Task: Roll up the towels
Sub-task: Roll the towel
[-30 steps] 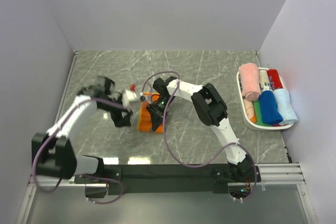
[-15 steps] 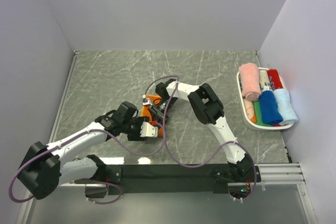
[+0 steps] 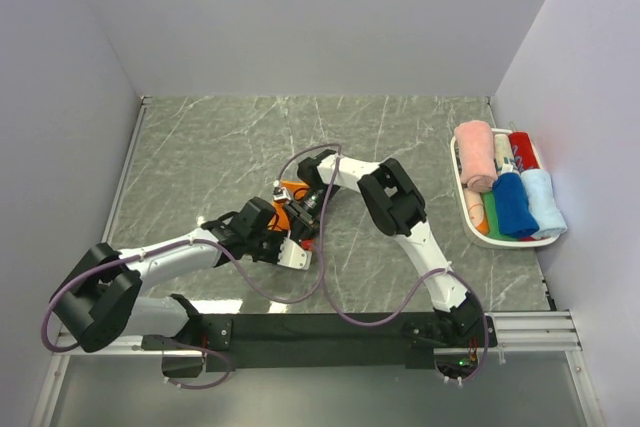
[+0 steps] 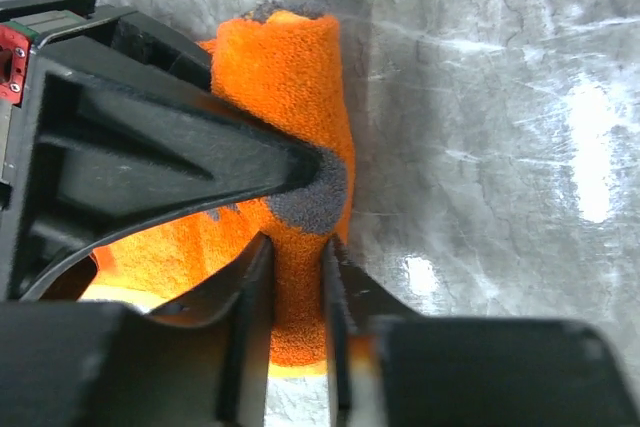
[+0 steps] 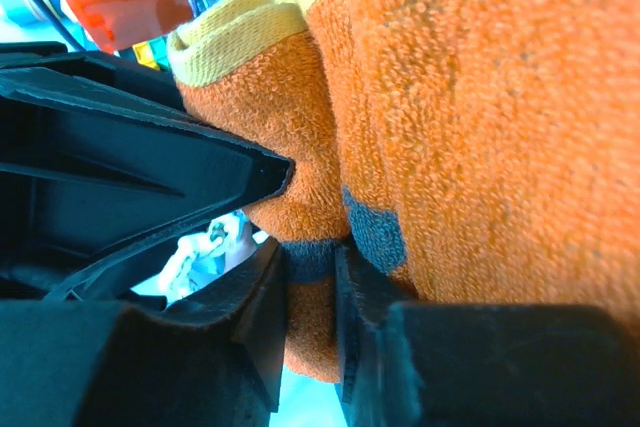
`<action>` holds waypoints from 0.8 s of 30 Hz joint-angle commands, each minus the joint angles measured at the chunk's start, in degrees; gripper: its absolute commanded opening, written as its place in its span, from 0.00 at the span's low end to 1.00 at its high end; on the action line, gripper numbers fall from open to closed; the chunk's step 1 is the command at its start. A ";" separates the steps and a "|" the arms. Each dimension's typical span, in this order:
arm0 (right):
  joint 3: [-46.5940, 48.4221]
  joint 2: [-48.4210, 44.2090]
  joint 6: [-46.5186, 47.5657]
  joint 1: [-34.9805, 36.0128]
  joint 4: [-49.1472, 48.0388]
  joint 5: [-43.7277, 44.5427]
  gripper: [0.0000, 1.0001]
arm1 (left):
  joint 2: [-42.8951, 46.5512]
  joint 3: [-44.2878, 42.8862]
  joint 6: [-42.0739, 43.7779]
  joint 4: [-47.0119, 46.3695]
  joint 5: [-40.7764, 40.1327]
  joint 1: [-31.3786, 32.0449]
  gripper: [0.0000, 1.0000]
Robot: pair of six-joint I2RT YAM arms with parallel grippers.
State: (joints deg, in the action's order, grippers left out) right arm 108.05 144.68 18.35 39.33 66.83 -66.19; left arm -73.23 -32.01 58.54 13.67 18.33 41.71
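1. While both arms crowd over it, the orange towel shows in the overhead view only as slivers of colour near the middle of the marble table. Some lettering can be made out in the right wrist view, and the wrist cameras cut the cloth off at their frame edges.
2. The left arm lies low, stretching from the near-left corner toward the centre, with its wrist angled down at the towel's near side.
3. The right arm rises from its base at the near right, bends high at the elbow and folds back leftward, coming down on the towel from the far side.
4. The left gripper has its jaws drawn almost together, pinching a grey patch at the end of the thick orange roll of cloth lying on the table.
5. The right gripper is just as narrow, its fingers nipping a fold of orange and grey cloth below a yellow hem.
6. The two tools meet on the same towel, each one's black fingers filling the left of the other's wrist view.
7. Well apart at the right edge, a white basket holds rolled towels in pink, blue, pale blue, red and green.
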 commanded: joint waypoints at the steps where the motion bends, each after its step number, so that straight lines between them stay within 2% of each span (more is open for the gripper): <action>1: -0.03 -0.88 0.29 -2.50 -3.54 10.64 0.31 | -1.65 0.55 1.23 9.60 1.35 0.83 0.21; 2: -0.03 -2.98 0.11 -3.11 -3.81 11.60 0.36 | -1.91 0.11 0.18 11.19 3.01 0.74 0.15; 4: -0.38 -7.02 -0.76 -5.22 -5.04 14.15 0.43 | -3.57 -1.91 -0.97 16.26 4.43 0.21 0.10; 5: -1.17 -8.61 -1.12 -6.10 -6.35 14.95 0.51 | -4.28 -3.48 -1.58 17.78 6.18 -0.14 0.06; 6: -2.04 -10.45 -1.56 -7.76 -7.40 15.56 0.53 | -4.90 -4.28 -1.94 19.53 6.89 -0.58 0.04; 7: -2.92 -14.21 -2.43 -8.47 -8.37 17.48 0.61 | -6.30 -5.07 -2.29 21.64 7.68 -1.63 0.02; 10: -10.45 -23.69 -4.72 -11.64 -14.95 23.27 0.66 | -10.25 -9.02 -2.47 27.43 10.67 -4.52 0.01; 11: -12.32 -26.27 -5.07 -12.34 -18.97 24.78 0.82 | -11.48 -11.47 -2.03 28.77 11.29 -5.41 0.01; 13: -15.92 -33.89 -5.43 -14.27 -22.60 28.21 0.83 | -15.95 -14.47 -1.33 32.01 14.62 -8.82 0.01; 16: -26.27 -44.17 -6.04 -16.47 -30.07 33.14 0.87 | -23.58 -21.76 1.04 39.22 19.00 -13.39 0.01; 20: -34.91 -54.14 -4.55 -16.92 -34.56 38.24 0.87 | -34.94 -34.74 2.19 48.01 22.71 -17.19 0.01; 24: -43.17 -61.70 -3.32 -16.22 -36.15 39.21 0.79 | -47.75 -46.19 1.66 56.18 23.95 -19.30 0.02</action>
State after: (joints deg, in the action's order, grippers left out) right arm 69.80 85.95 13.65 22.37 34.52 -30.76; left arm -112.73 -73.52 58.26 60.80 44.99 23.81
